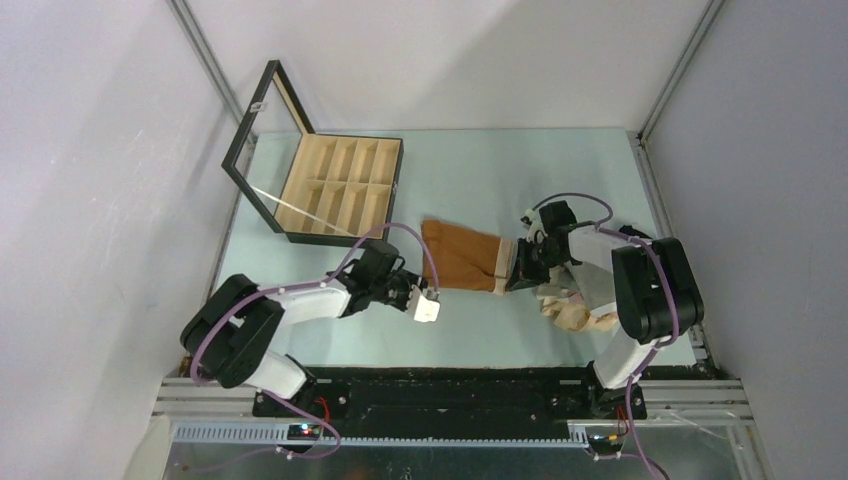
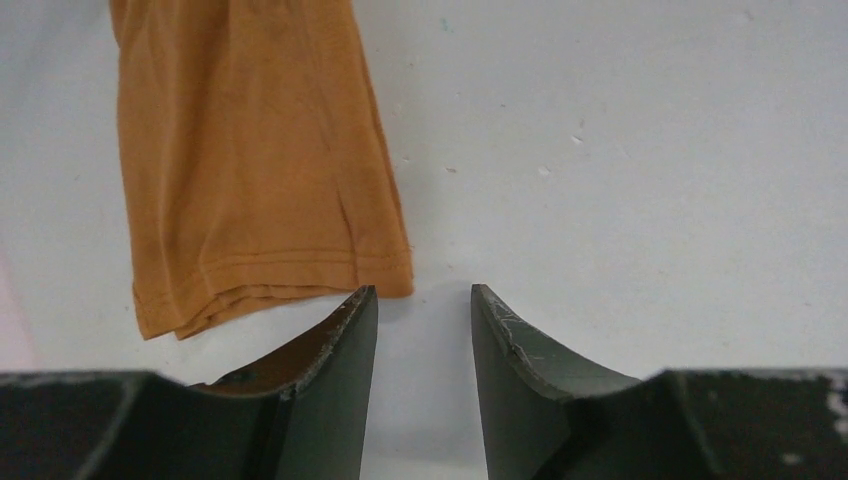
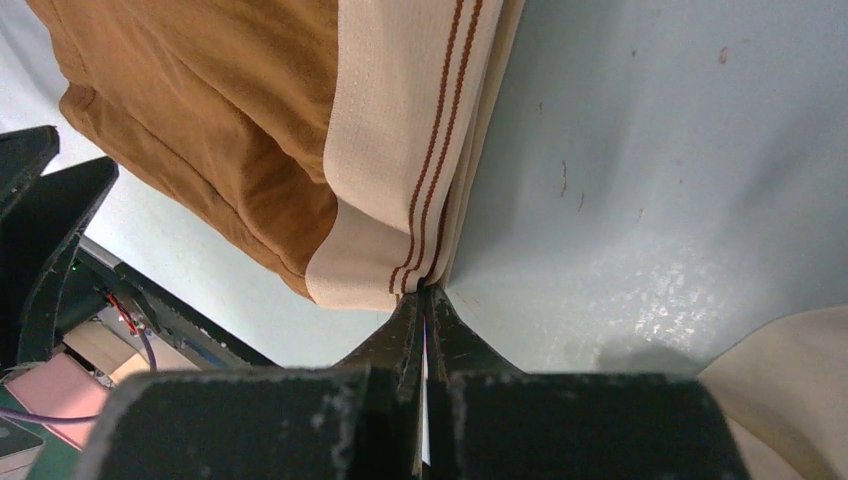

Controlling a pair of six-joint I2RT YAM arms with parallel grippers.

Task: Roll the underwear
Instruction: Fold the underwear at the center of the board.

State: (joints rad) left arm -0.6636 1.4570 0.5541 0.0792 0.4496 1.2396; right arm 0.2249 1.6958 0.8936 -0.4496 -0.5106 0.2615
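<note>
The rust-brown underwear (image 1: 462, 256) lies folded flat in the middle of the table. Its cream waistband with brown stripes (image 3: 410, 150) is on its right end. My right gripper (image 1: 515, 272) is shut on the waistband's edge (image 3: 425, 295). My left gripper (image 1: 418, 290) is open and empty just off the garment's left end, low over the table. In the left wrist view the hem of the rust-brown underwear (image 2: 260, 180) lies just ahead of the left fingertip, and the gap between the fingers (image 2: 424, 295) holds bare table.
A black-framed wooden box with compartments (image 1: 340, 185) stands at the back left, its glass lid (image 1: 262, 150) open to the left. A heap of beige (image 1: 575, 312) and grey (image 1: 600, 282) garments lies by the right arm; beige cloth (image 3: 785, 385) shows beside the right gripper.
</note>
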